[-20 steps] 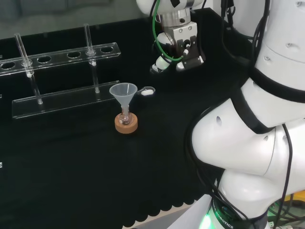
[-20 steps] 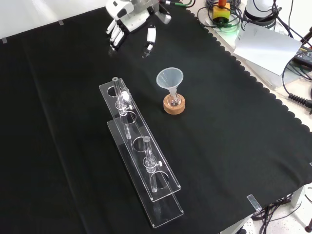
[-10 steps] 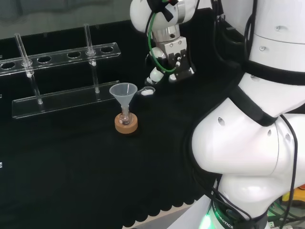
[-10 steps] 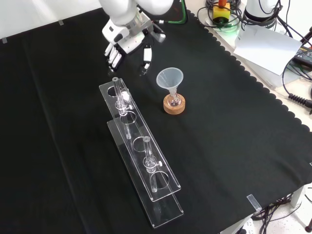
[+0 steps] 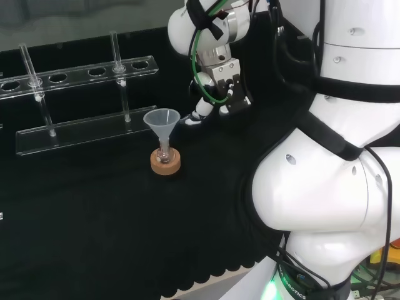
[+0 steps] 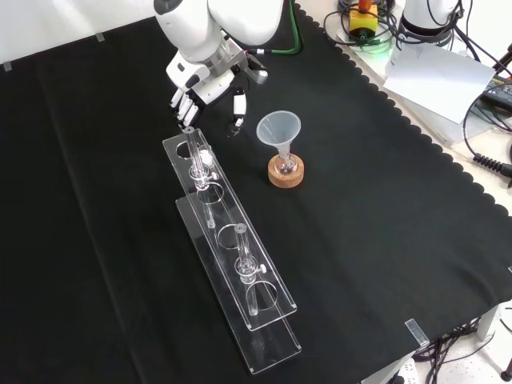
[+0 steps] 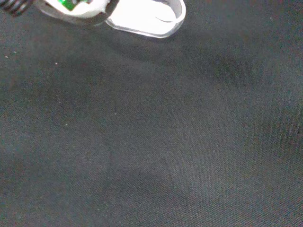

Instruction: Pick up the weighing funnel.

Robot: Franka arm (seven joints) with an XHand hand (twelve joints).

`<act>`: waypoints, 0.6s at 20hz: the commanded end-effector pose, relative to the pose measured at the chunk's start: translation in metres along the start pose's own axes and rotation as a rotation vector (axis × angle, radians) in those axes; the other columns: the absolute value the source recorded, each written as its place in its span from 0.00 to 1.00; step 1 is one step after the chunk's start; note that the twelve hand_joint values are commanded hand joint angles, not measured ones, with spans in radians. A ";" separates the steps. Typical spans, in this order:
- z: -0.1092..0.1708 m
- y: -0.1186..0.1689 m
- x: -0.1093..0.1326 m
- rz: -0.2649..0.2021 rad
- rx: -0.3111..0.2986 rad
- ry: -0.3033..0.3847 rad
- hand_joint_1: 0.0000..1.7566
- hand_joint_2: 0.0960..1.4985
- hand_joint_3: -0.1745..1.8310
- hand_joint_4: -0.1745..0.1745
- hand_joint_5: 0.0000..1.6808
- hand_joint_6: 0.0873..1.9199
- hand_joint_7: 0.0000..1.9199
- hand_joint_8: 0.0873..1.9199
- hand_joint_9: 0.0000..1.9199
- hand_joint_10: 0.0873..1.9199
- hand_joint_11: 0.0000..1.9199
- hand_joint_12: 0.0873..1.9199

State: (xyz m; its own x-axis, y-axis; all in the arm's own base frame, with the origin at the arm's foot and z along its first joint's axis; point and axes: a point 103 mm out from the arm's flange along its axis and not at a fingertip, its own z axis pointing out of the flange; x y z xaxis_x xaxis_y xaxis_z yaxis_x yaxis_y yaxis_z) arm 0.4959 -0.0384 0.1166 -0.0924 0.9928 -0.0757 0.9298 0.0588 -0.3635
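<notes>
One hand (image 6: pixel 204 80), fingers straight and spread, gripping nothing, is hovering low over the counter (image 6: pixel 384 240) near its far edge in the front view. The weighing funnel (image 7: pixel 149 16) is lying on the counter beneath it, beside the funnel (image 6: pixel 278 128) on its cork ring (image 6: pixel 286 174).

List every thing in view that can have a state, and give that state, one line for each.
hand: open, fingers straight, low over the cloth, holding nothing.
weighing funnel: lying on the cloth by the hand's fingertips, not yet lifted.
funnel: upright, mouth up, stem in the flask.
flask: upright on the cork ring.
rack: standing, with two test tubes upright in it.
</notes>
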 end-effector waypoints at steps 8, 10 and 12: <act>0.015 0.013 0.002 -0.014 -0.004 -0.007 0.49 0.40 0.37 0.32 0.35 0.00 0.23 0.33 0.36 0.25 0.22 0.66; 0.018 0.015 0.004 -0.018 0.003 -0.009 0.49 0.39 0.37 0.32 0.35 0.00 0.23 0.33 0.36 0.25 0.22 0.66; 0.021 0.017 0.004 -0.021 0.008 -0.012 0.49 0.39 0.37 0.32 0.35 0.00 0.23 0.33 0.36 0.25 0.22 0.66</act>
State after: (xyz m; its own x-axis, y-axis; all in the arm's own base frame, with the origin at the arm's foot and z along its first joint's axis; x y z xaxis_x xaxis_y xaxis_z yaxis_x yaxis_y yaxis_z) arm 0.5016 -0.0362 0.0964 -0.1068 0.9914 -0.0751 0.9279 0.0722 -0.3657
